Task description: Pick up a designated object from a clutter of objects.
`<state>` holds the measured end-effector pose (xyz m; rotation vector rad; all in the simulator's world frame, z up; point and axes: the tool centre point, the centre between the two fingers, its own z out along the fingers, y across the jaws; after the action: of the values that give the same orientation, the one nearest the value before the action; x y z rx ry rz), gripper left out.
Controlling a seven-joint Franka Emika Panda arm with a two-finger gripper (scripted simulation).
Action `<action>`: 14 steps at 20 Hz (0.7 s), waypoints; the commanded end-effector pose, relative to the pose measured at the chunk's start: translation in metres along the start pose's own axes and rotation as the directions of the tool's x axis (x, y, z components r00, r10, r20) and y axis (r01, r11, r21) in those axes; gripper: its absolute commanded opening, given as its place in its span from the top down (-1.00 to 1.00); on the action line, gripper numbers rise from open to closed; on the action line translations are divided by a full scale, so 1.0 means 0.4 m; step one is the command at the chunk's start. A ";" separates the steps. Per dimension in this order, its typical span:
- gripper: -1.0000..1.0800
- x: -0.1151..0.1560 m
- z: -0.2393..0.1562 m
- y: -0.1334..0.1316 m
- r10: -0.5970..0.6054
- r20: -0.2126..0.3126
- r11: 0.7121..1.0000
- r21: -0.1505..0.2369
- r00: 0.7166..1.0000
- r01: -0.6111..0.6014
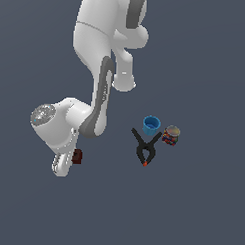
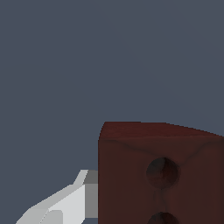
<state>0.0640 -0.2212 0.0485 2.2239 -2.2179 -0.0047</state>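
Low in the left half of the exterior view, a white Franka arm bent down over the flat grey-blue floor (image 1: 201, 217), its white gripper (image 1: 68, 161) right against the small dark red-brown rectangular block (image 1: 77, 156). Block partly hidden behind the gripper, only its right end showing beside the white finger housing. Well apart, toward the middle right of that view, the rest of the clutter: a small blue cup (image 1: 151, 125), open mouth up; just beside it on the right a short multicoloured can (image 1: 171, 134), upright with a pale top; directly below the cup a black spring clamp with an orange tip (image 1: 146, 148), lying flat with handles spread toward the cup and the tip pointing down the frame. In the wrist view, the red-brown block (image 2: 159, 175) looming large across the lower right, one full dark round hole and the top of a second visible on its near face. One pale grey finger (image 2: 72, 201) reaching in from the lower left, its tip touching the block's left side. Second finger out of sight, so cannot tell whether pinched on the block or merely set alongside it.
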 end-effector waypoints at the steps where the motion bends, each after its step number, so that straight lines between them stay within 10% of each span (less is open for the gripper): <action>1: 1.00 -0.030 -0.033 0.002 -0.001 0.000 1.000 0.003 1.000 0.001; 14: 1.00 -0.290 -0.291 0.040 0.000 0.001 1.000 0.003 1.000 0.000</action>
<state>0.0500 -0.1191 0.1503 2.2259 -2.2184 -0.0054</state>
